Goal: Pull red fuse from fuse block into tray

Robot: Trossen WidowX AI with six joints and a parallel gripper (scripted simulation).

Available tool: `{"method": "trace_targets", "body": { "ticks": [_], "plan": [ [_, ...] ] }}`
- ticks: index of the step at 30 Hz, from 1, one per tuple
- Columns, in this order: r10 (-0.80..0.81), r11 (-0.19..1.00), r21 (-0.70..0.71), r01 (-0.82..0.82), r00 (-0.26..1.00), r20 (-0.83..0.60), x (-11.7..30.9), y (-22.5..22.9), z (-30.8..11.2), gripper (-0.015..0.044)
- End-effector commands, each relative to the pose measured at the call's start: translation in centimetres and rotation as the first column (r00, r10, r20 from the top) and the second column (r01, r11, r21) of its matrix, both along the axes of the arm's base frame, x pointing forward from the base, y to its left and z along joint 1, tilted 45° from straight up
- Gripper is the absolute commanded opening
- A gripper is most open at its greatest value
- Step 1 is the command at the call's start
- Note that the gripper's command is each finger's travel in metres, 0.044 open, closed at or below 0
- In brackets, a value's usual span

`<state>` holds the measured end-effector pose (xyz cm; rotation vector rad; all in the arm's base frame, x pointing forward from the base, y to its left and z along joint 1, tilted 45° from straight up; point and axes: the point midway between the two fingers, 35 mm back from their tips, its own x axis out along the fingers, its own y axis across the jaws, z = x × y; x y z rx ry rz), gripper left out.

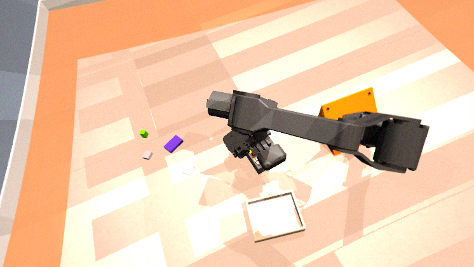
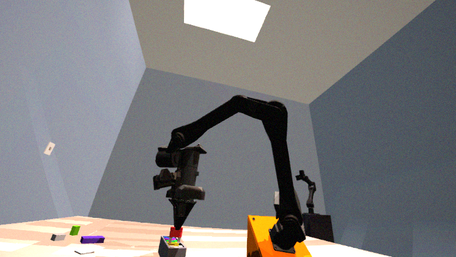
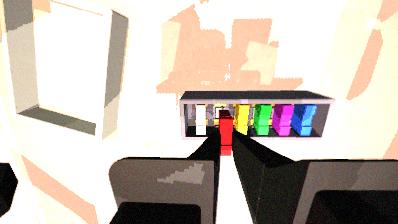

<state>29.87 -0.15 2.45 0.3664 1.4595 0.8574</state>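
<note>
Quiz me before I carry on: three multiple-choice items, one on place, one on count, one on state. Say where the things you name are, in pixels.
1. In the wrist view, which fuse is at the block's far right end?
A) white B) blue C) yellow

2. How many fuses besides the red one show there?
A) three B) five C) eight

3. The gripper is:
A) shut on the red fuse B) wide open C) shut on the purple block

1 B: the blue fuse (image 3: 303, 120) is rightmost in the fuse block (image 3: 257, 95).
2 B: white, yellow, green, magenta, blue.
3 A: the gripper (image 2: 176, 227) (image 3: 225, 136) pinches the red fuse (image 2: 175, 232) (image 3: 226, 131).

Red fuse upright, gripped above block
</note>
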Motion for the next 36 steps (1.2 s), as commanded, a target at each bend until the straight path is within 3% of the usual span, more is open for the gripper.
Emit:
{"method": "trace_targets", "body": {
  "ticks": [1,17,36],
  "plan": [
    [0.001,1.000,-0.003,-0.001,1.000,0.001,0.0,-0.3,0.2,0.0000],
    [0.000,1.000,-0.005,0.000,1.000,0.001,0.4,-1.4,2.0,0.0000],
    [-0.001,1.000,0.001,0.001,1.000,0.001,0.6,9.5,12.7,0.0000]
  ]
}}
